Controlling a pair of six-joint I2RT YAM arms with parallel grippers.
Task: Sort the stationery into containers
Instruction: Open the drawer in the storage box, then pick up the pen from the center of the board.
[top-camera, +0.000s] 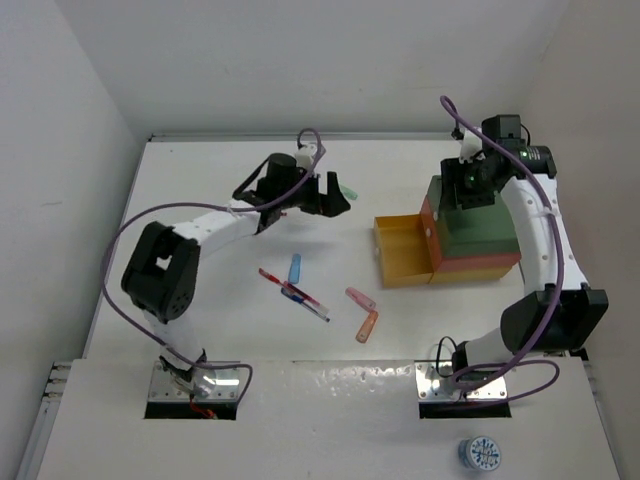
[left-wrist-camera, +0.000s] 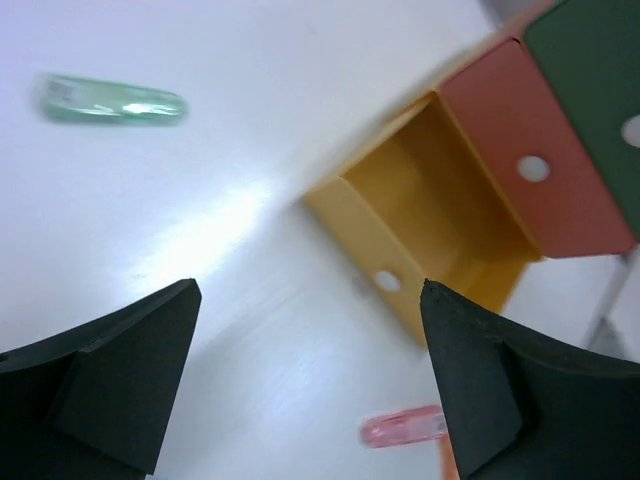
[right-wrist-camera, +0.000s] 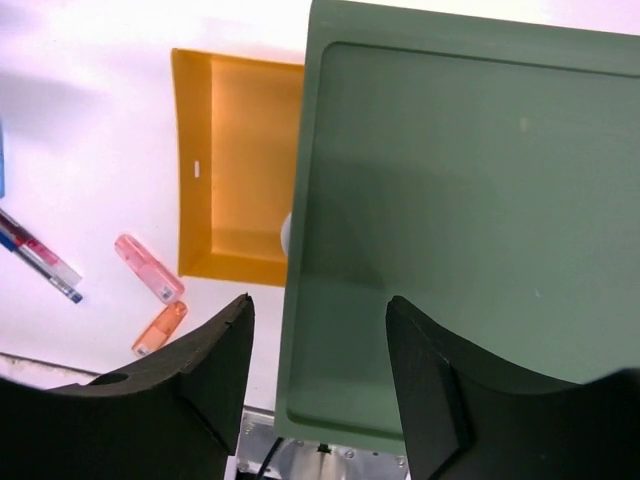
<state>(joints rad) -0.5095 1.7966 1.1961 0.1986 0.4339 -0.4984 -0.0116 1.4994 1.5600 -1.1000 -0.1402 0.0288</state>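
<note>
The left tool stood wide open with nothing between its fingers, hanging over bare worktop; in its own wrist view the mint green marker lay apart from it at about 10 o'clock, and from overhead the marker sat just beside the tool at 3 o'clock. The right tool was likewise spread and empty, poised over the flat top of the green tray; whether it touched that surface I could not tell. Beneath the green tray sat the red-orange tray; the yellow tray at the bottom was drawn out toward 9 o'clock in the overhead view, with nothing showing inside it.

Farther out, the blue marker and the pens lay near 6 o'clock of the left tool; the pink marker and orange marker lay close together at about 7 o'clock of the yellow tray.

The markers looked light, stiff and smooth-skinned, likely to roll or skid if nudged from one side; the sound hold would be across the barrel at mid-length, fingers square to the long axis. The pens were thinner and lay low and crossed — harder to pinch cleanly, so probably best taken one at a time near the middle.
</note>
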